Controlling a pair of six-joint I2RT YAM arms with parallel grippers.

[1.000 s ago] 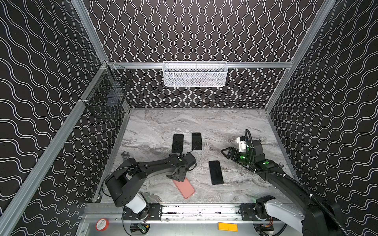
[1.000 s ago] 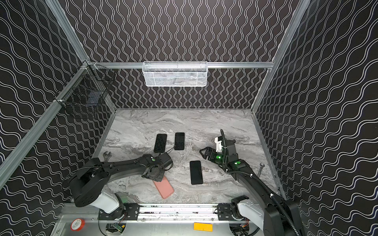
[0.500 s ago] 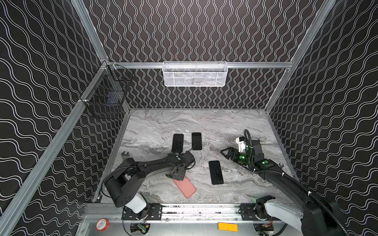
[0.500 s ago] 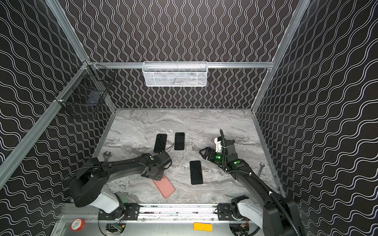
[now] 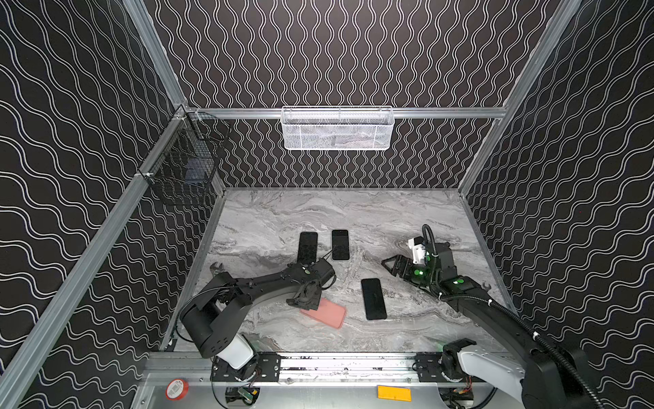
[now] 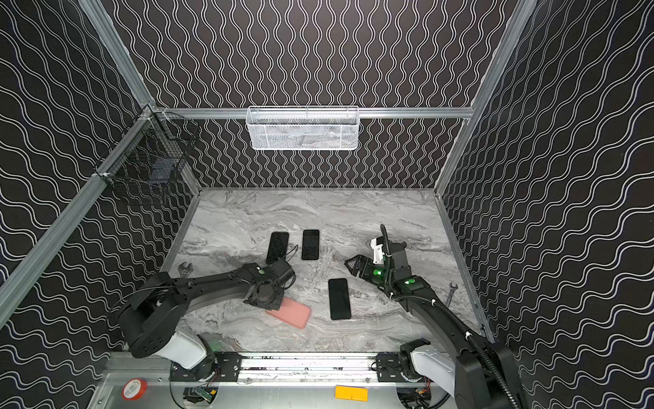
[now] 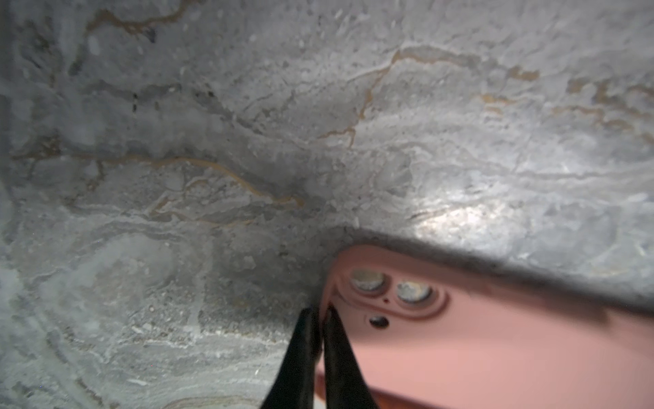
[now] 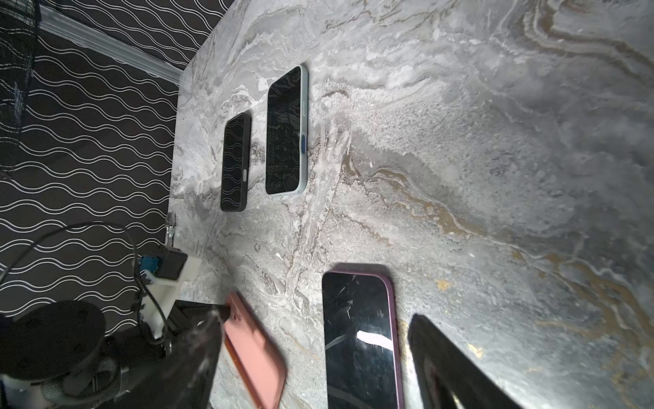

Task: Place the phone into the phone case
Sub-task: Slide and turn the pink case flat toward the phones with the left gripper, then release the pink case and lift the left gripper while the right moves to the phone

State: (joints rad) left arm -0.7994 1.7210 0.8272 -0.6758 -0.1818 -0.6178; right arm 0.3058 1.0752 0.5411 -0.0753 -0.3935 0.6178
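Note:
A pink phone case (image 5: 327,314) (image 6: 292,313) lies back up near the table's front, its camera cutouts showing (image 7: 389,292). My left gripper (image 5: 307,302) (image 7: 320,318) is shut on the case's edge beside the camera corner, and that end looks slightly raised over a shadow. The phone (image 5: 373,299) (image 6: 339,299) (image 8: 359,340), black-screened with a purple rim, lies flat to the right of the case. My right gripper (image 5: 386,263) (image 6: 348,265) (image 8: 316,318) hovers open behind and to the right of the phone, holding nothing.
Two more dark phones (image 5: 307,247) (image 5: 340,244) lie side by side further back. Wrenches rest at the table's left edge (image 5: 216,267) and right edge (image 6: 451,287). A white mesh basket (image 5: 337,129) hangs on the back wall and a black wire basket (image 5: 184,173) on the left.
The left jaws have closed on the case's edge, and the case has shifted a little away from the front rail. The right arm has not moved.

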